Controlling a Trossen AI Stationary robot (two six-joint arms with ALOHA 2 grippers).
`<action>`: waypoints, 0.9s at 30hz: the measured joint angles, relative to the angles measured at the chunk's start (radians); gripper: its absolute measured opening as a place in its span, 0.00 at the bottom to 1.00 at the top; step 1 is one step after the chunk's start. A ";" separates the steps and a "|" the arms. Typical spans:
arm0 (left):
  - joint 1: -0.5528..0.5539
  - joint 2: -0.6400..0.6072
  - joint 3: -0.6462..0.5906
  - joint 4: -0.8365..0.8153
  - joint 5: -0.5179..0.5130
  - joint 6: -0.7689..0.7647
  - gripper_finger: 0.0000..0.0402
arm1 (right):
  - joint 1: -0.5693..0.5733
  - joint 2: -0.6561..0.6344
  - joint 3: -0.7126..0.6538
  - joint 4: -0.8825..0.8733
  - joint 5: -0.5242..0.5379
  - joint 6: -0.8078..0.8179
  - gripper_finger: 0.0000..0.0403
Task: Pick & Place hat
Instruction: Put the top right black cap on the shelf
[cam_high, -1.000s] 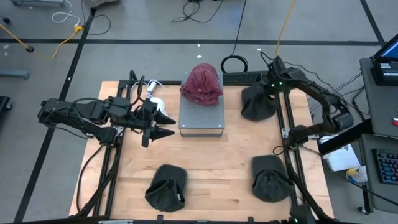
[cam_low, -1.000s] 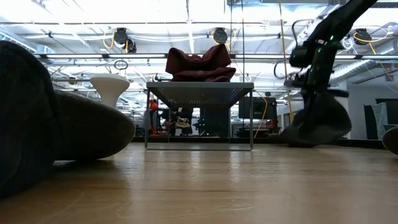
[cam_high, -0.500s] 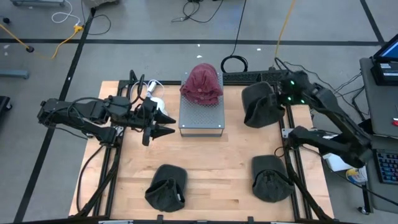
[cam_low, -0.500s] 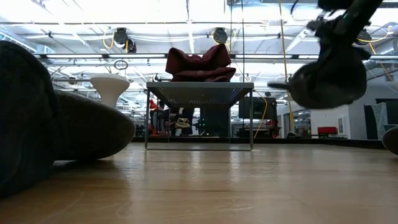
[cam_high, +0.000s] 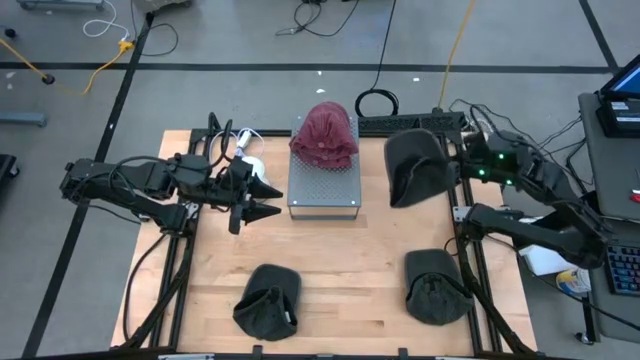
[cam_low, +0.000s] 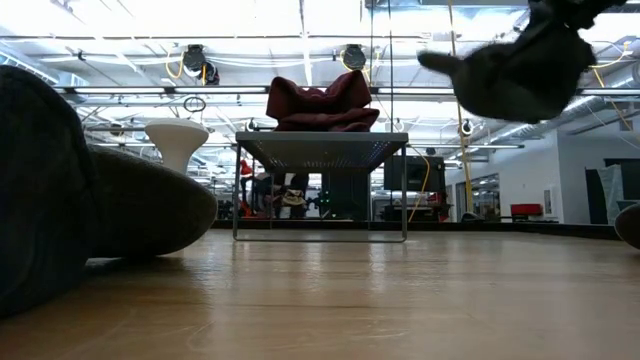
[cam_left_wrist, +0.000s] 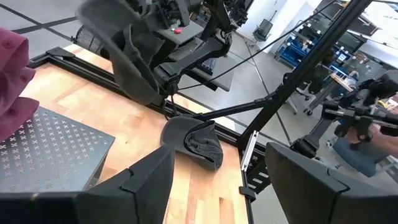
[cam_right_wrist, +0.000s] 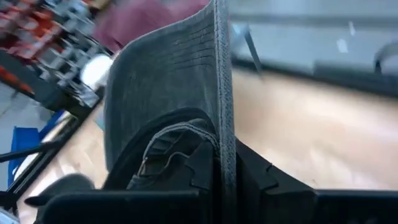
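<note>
Right gripper (cam_high: 462, 165) is clamping the dark grey brimmed hat (cam_high: 415, 168) aloft while I'm carrying it toward the perforated metal stand (cam_high: 323, 190); left gripper (cam_high: 262, 200) is waiting, fingers apart.

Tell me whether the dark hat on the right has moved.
Yes. The dark hat, gripped by the right end effector, has risen above the metal stand's top.

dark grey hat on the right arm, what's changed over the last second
The right pincer, shut on the dark grey hat, has lifted it off the table to above the platform's top, as the low view shows. The left pincer stays open beside the platform; the maroon hat and the two other dark hats haven't moved.
</note>
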 joint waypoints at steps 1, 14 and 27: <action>0.000 0.000 0.000 0.000 0.000 0.000 0.63 | 0.012 0.002 0.000 0.041 0.011 -0.026 0.06; 0.000 0.000 0.000 0.003 0.000 -0.059 0.63 | 0.156 0.143 0.000 0.633 0.011 -0.195 0.06; 0.000 0.000 0.001 0.031 0.000 -0.187 0.65 | 0.372 0.335 0.000 1.118 0.011 -0.340 0.06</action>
